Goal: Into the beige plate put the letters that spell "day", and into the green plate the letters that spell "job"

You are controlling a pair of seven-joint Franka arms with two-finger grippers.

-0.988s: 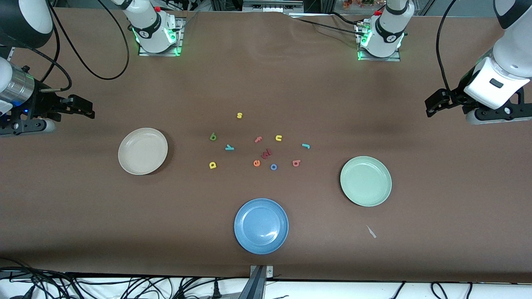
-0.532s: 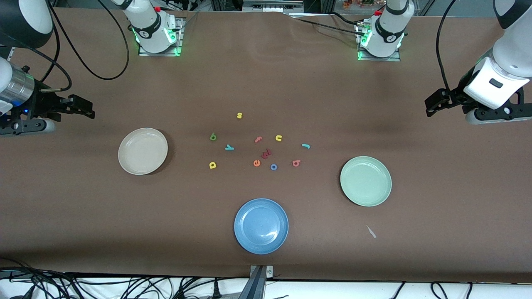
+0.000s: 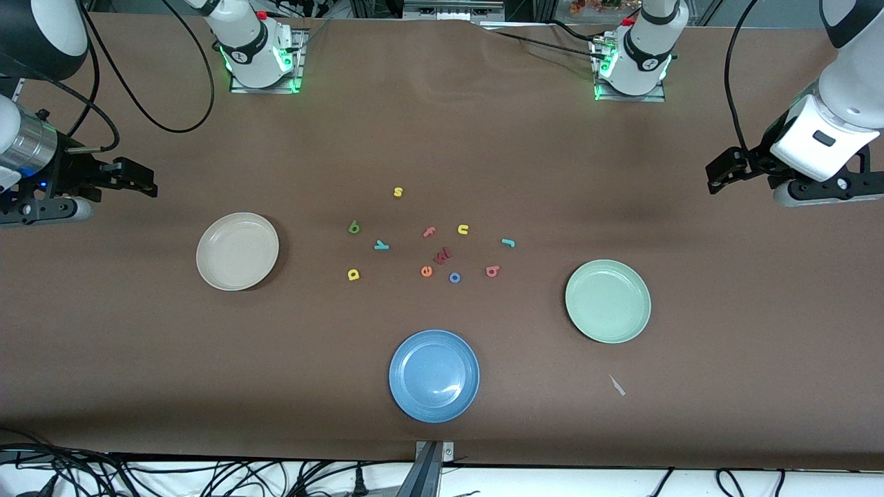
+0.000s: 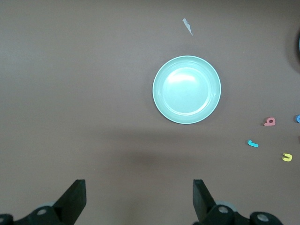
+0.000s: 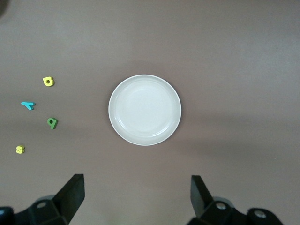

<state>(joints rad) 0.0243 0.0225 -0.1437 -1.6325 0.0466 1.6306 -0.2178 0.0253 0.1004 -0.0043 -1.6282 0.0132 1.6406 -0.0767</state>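
Matte brown table covering (image 3: 442, 138) with a loose cluster of small flat foam letters at its centre. Taking the dark red letter (image 3: 443, 255) as the dial's hub in the front view: green "d" (image 3: 353, 227) at about 10 o'clock, teal "y" (image 3: 381, 245) at 9, yellow "a" (image 3: 353, 275) at 8; teal hook-shaped "j" (image 3: 508, 242) at 3, salmon "b" (image 3: 492, 271) at 4, blue ring "o" (image 3: 454, 277) at 5. Orange "e" (image 3: 427, 271), pink "t" (image 3: 429, 232), yellow "u" (image 3: 463, 229) and yellow "s" (image 3: 398, 192) lie among them.

Three smooth, round, shallow plates with raised rims: beige plate (image 3: 207, 273) toward the right arm's end, green plate (image 3: 577, 317) toward the left arm's end, blue plate (image 3: 400, 393) nearest the front camera. All hold nothing.

Right gripper (image 5: 136, 194) hangs over bare covering beside the beige plate, jaws wide, holding nothing. Left gripper (image 4: 139, 197) likewise beside the green plate, jaws wide. Both arms wait. A pale scrap (image 3: 617, 385) lies near the green plate. No legible labels beyond the letters.
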